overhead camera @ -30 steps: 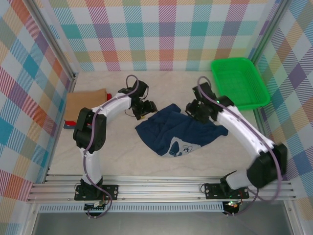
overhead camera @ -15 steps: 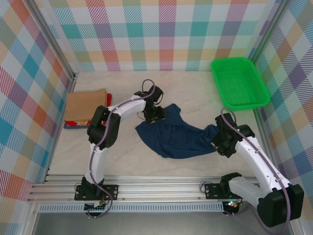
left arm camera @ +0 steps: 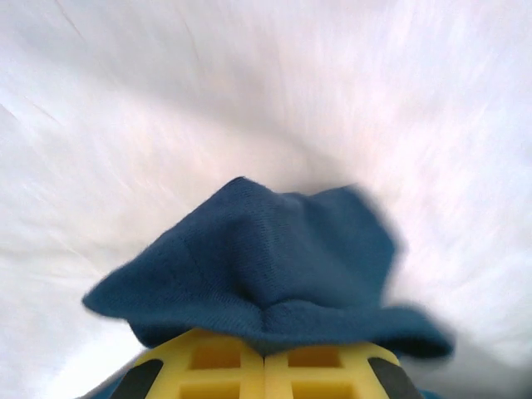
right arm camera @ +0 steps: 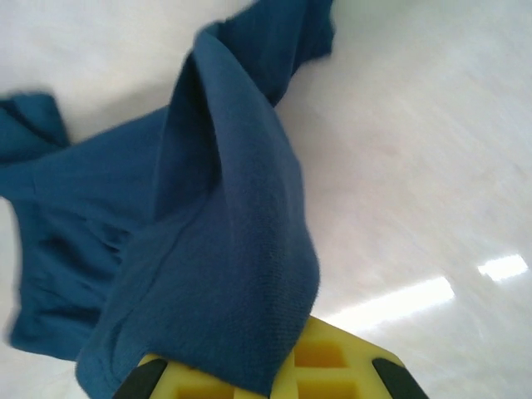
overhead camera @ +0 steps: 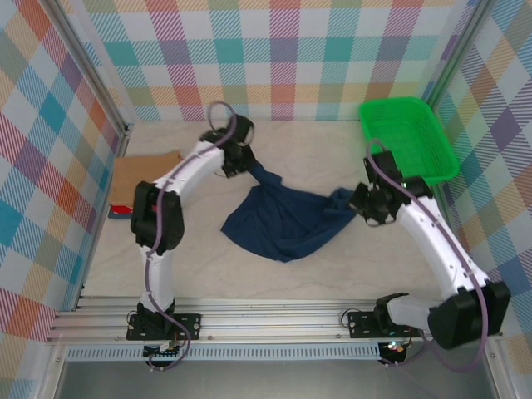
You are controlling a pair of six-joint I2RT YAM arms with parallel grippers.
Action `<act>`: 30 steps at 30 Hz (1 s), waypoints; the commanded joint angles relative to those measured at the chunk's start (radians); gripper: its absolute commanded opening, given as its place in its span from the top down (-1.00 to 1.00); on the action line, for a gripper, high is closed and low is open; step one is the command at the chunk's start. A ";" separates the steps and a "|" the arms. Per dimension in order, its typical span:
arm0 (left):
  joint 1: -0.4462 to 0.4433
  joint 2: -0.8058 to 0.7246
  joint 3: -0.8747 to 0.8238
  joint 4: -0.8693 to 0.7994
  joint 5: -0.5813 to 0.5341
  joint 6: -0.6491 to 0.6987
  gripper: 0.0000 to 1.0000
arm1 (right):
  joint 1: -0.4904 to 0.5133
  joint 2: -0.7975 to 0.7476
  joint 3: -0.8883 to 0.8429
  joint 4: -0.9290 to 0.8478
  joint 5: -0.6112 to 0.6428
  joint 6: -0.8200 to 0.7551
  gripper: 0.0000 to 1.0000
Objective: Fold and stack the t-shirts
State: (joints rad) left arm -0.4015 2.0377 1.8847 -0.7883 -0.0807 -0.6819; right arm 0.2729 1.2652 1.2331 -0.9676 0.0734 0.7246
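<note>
Evidently the navy shirt (overhead camera: 283, 218) was only half spread. It sagged in a rumpled sling between my two pinches, with its lower bulk lying on the table (overhead camera: 332, 274). My left gripper (overhead camera: 239, 160) had one corner clamped, the cloth bunched over closed yellow tips in the wrist view. My right gripper (overhead camera: 367, 204) nipped the opposite edge the same way, a fold draped over its tips. Well beyond my left fingers, away from the cloth, the tan shirt (overhead camera: 143, 176) lay on the stack. Past my right fingers sat the basket (overhead camera: 407, 137). I judged the step to be flattening before the fold. Next I would need to draw both pinches apart and lower them so the cloth settled smooth.
</note>
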 commanded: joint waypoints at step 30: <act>0.184 -0.001 -0.005 -0.098 0.172 0.025 -0.42 | -0.149 0.137 -0.176 0.124 -0.173 -0.104 1.00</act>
State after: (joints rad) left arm -0.2646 2.2024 2.0335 -0.9482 0.0891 -0.6674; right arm 0.1291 1.4071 1.0397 -0.8307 -0.1211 0.6724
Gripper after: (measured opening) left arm 0.728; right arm 0.043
